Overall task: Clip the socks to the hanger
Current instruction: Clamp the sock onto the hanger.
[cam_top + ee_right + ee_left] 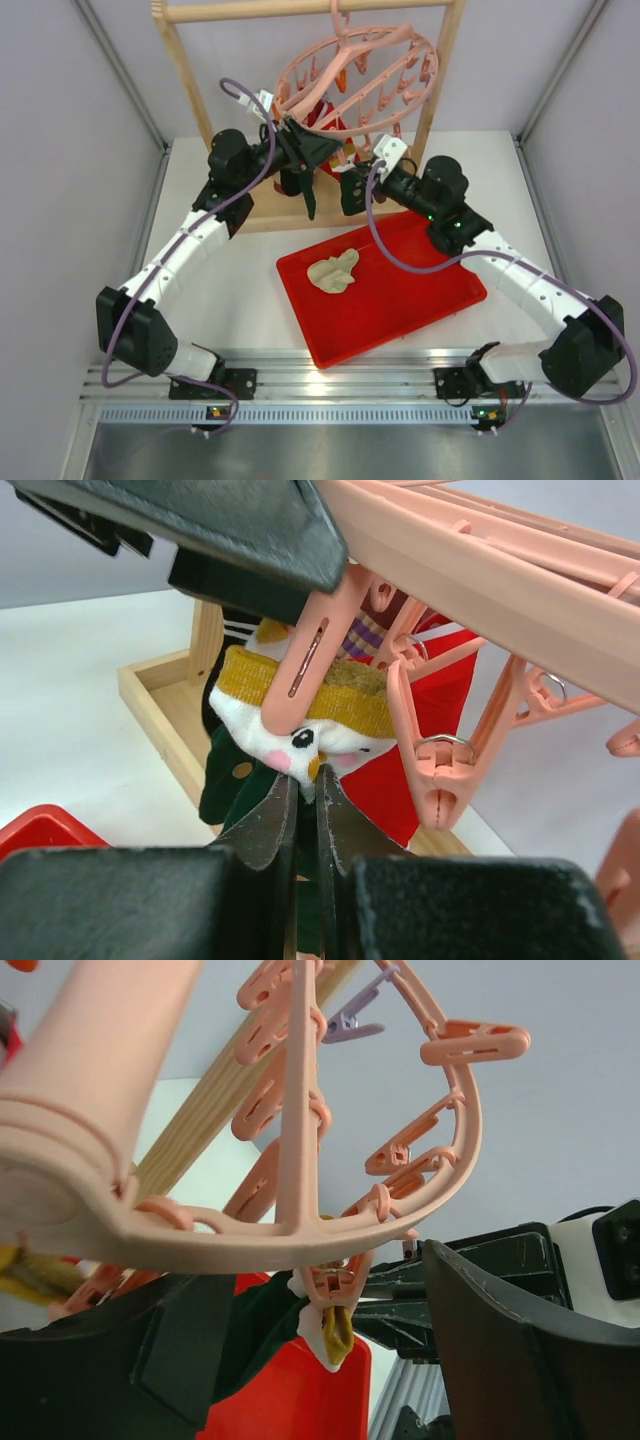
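Black fingers of the right gripper (305, 780) filled the bottom of its wrist view. They were pressed together with a sliver of green fabric between them, pinching the upper part of a dark green sock with a mustard cuff and a white cartoon face (345, 700). That grip near the cuff looked meant to steady the sock under the pegs.

At the centre of that frame a pink plastic peg (305, 660) bit onto the cuff, so this sock hung from the round pink plastic hanger (480, 570), whose bars crossed the upper right. A red sock (440, 710) hung just behind.

The left gripper (330, 1270) stood spread wide in its own view, one dark finger at lower left and the other at lower right. The same peg and a tuft of white and mustard fabric sat between them. By that spread, the squeeze that opens a peg seemed to be off, leaving the spring to hold the cuff.

From above, both grippers met under the hanger at top centre, where it hung by its hook from a pale wooden frame rack (185, 70). At mid-frame a cream sock (333, 272) lay crumpled in a red plastic tray (420, 300), well apart from the hanger and apparently not yet clipped. The open question was whether the peg would hold once the right gripper let go.
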### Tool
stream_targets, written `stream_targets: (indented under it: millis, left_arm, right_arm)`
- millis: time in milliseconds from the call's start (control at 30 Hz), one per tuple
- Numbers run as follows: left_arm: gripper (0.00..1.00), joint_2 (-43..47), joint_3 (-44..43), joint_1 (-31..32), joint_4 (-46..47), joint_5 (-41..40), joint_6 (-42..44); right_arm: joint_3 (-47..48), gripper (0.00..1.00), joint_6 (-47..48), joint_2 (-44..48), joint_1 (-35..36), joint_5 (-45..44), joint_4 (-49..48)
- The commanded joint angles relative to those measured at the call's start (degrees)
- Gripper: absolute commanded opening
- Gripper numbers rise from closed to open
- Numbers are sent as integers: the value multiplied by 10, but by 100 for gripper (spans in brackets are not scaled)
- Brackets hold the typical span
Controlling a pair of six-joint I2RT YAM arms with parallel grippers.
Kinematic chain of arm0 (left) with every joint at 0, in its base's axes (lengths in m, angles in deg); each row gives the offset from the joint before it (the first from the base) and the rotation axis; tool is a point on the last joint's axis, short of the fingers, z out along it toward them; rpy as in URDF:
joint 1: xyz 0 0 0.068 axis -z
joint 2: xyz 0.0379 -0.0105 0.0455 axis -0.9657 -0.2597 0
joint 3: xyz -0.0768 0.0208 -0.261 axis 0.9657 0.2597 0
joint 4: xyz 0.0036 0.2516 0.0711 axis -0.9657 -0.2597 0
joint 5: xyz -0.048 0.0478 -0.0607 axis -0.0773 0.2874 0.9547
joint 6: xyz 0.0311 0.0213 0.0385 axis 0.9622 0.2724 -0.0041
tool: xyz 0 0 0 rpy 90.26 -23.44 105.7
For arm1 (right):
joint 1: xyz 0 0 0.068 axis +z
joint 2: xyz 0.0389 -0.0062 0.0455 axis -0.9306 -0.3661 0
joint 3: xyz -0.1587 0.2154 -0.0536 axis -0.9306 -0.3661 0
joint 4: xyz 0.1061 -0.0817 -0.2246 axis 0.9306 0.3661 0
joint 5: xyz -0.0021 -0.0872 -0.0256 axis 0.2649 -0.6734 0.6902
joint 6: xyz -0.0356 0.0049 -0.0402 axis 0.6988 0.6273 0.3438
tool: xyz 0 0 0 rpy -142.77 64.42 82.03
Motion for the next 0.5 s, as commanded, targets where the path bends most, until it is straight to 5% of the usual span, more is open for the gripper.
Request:
stream_targets:
  millis: [0,200,267,433,467]
  left_arm:
    - [80,49,12,-25,29,2,16]
    - [89,119,53,-64,-5,31,59]
    - [98,139,61,-78,-35,40,70]
    - [98,177,33,-106,-161,62,139]
    - [98,170,-4,-111,-263,49,182]
  right_arm:
    - [15,0,-3,-2,9,-2,-41]
    - [23,4,-27,-1,9,-1,-23]
    - [23,22,-37,4,9,-1,-14]
    - [-6,63,-72,54,10,-10,26]
    - [-12,73,-75,64,9,-25,31]
